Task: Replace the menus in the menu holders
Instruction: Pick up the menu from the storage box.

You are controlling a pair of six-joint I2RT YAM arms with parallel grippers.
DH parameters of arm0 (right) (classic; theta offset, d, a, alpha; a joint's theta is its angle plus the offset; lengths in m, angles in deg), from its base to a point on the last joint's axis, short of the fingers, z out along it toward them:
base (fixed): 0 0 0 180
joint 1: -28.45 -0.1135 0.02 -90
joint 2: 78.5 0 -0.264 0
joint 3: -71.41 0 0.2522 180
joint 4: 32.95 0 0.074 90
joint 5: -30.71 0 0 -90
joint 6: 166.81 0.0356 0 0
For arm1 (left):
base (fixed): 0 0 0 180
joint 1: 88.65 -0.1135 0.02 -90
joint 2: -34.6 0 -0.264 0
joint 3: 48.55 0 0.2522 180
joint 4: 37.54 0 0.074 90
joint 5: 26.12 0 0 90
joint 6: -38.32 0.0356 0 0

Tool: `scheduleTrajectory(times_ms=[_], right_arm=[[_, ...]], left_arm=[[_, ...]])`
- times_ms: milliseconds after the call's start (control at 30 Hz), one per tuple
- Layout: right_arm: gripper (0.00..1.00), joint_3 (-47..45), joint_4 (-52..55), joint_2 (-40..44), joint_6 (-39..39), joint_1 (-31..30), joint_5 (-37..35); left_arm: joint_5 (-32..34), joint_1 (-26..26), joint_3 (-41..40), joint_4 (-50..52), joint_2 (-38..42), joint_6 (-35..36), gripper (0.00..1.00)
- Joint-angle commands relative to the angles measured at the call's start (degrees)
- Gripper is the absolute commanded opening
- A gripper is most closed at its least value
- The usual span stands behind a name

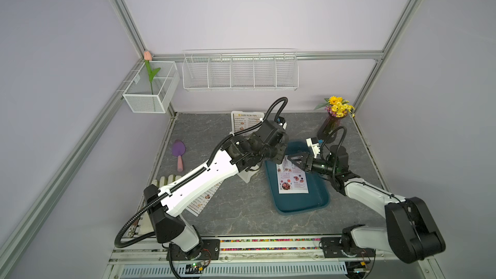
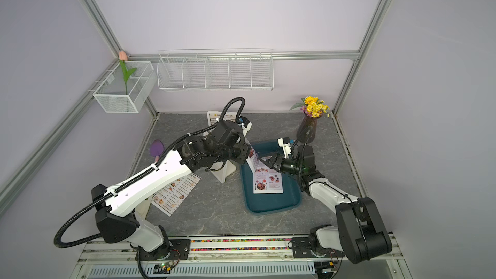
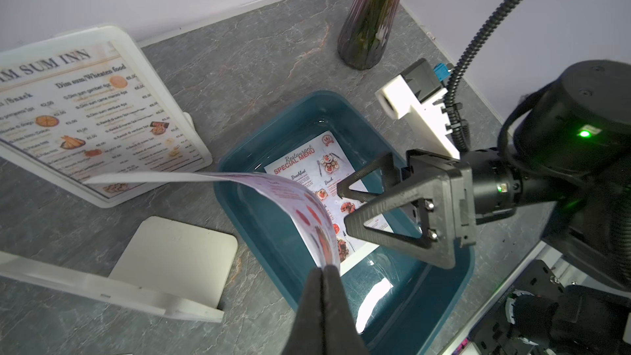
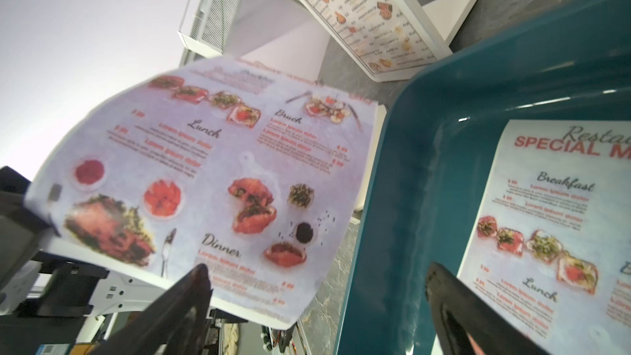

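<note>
The thin "SPECIAL MENU" paper sheet (image 4: 211, 172) hangs curled above the far left edge of the teal plastic rectangular tray (image 1: 303, 205), pinched at one edge by the clenched left gripper (image 3: 324, 271); the right gripper (image 3: 345, 208) stands released just right of it. Held so narrowly, the limp sheet may slip, crease, or buckle against the white plastic wedge-backed menu holder (image 3: 174, 254) just left of the tray.

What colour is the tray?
The tray is dark teal, best seen in the left wrist view.
</note>
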Motion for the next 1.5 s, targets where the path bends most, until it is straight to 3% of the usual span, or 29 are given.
scheduleTrajectory(times_ms=[0,133,300,400,533,667,733,967,1167,1467], right_arm=[[0.99,-2.80,-22.52,-5.80,13.87,1.40,4.83],[0.98,-4.53,-44.06,-14.41,28.07,1.60,4.25],[0.99,-6.70,-45.44,-14.58,29.44,1.58,2.13],[0.98,-7.15,-38.85,-9.26,27.98,1.61,1.05],[0.98,-6.10,-21.69,3.64,24.10,3.45,-1.37],[1.00,1.14,16.97,21.24,10.10,4.67,-6.06],[0.99,3.90,27.01,26.52,7.08,6.32,-6.21],[0.97,5.12,32.12,32.01,5.58,9.94,-3.56],[0.95,7.69,37.83,36.59,-2.01,10.80,-3.69],[0.98,2.26,22.13,38.88,3.71,12.11,-2.20]], left_arm=[[-2.45,0.19,3.60,2.86,-2.43,2.42,0.00],[-3.58,0.19,7.36,3.81,-5.32,3.30,0.00],[-4.32,0.19,11.27,4.28,-8.44,4.15,0.00],[-5.02,0.19,12.62,4.27,-9.35,4.64,0.00],[-8.60,0.19,13.08,2.87,-9.32,4.93,0.00],[-10.96,0.19,13.74,2.04,-8.43,5.61,0.00],[-11.52,0.18,13.89,1.49,-7.81,6.14,0.00],[-14.40,0.19,14.51,-0.74,-6.25,6.30,0.00],[-14.28,0.19,14.04,-0.50,-3.59,6.58,0.00],[-12.98,0.01,11.18,-0.79,-0.04,5.46,0.00]])
